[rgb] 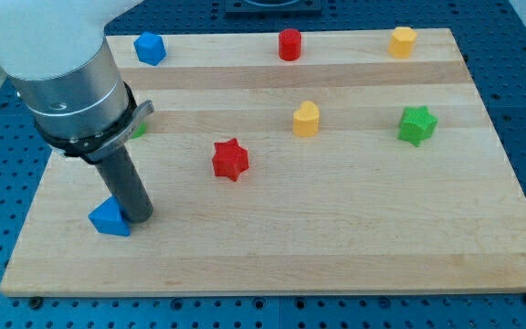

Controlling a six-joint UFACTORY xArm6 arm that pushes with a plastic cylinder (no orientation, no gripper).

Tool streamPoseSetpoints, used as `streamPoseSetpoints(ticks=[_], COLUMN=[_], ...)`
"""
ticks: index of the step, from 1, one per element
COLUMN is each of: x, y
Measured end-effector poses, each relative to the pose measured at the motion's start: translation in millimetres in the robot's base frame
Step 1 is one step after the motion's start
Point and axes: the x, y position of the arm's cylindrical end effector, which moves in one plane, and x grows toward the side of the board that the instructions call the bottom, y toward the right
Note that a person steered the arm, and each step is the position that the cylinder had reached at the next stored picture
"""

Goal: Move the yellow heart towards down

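Observation:
The yellow heart (pixel 306 119) sits on the wooden board (pixel 354 228) right of centre, between the red star (pixel 230 160) and the green star (pixel 417 124). My tip (pixel 137 217) rests at the view's lower left, touching the right side of a blue triangular block (pixel 110 217). The tip is far to the left of and below the yellow heart.
A blue block (pixel 150 47), a red cylinder (pixel 289 44) and a yellow block (pixel 402 41) line the board's top edge. A green block (pixel 140 128) is mostly hidden behind the arm at the left. The arm's grey body (pixel 67 82) covers the upper left.

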Motion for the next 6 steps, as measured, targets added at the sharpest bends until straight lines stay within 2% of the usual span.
streamPoseSetpoints(ticks=[2,6], x=[-11,-119], y=[0,50])
